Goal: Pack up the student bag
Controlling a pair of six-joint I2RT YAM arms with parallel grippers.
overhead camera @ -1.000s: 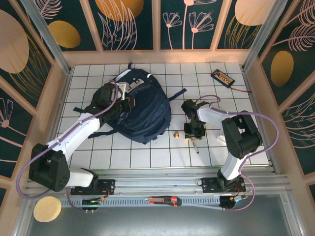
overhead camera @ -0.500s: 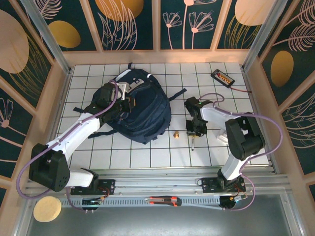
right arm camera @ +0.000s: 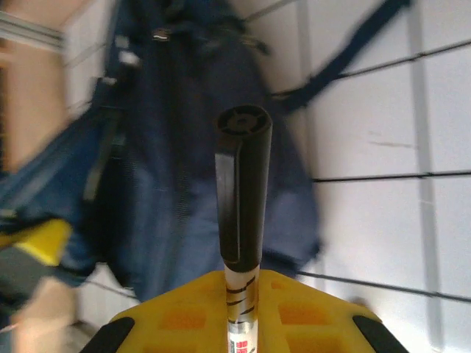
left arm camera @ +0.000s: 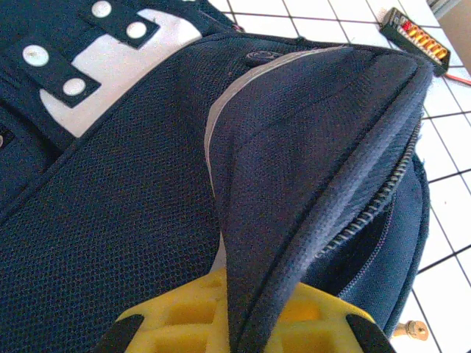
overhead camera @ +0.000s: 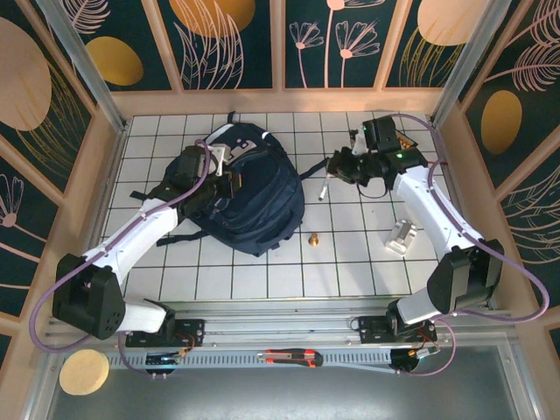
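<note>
Two grippers, both mine, are at work over a white tiled table (overhead camera: 262,280). The backpack (overhead camera: 258,206) lies front side up, left of the table's middle, with its black straps spread on the tiles.

My left gripper (overhead camera: 225,185) sits on top of it, jaws nipped tight on the edge of a flap (left arm camera: 294,184). From the left wrist, the fold of navy cloth runs down between my yellow fingers (left arm camera: 176,323), with zipper teeth along its right side.

My right gripper (overhead camera: 336,169) hangs above the tiles just right of the backpack and apart from it. Its jaws are narrowed on a marker (right arm camera: 241,220) with a black cap and pale barrel. The cap end points up toward the wrist camera, and the backpack is a blur beyond it.

A small brass piece (overhead camera: 313,238) stands on the tiles near the backpack's near right side. A white block (overhead camera: 401,236) lies well to its right.
</note>
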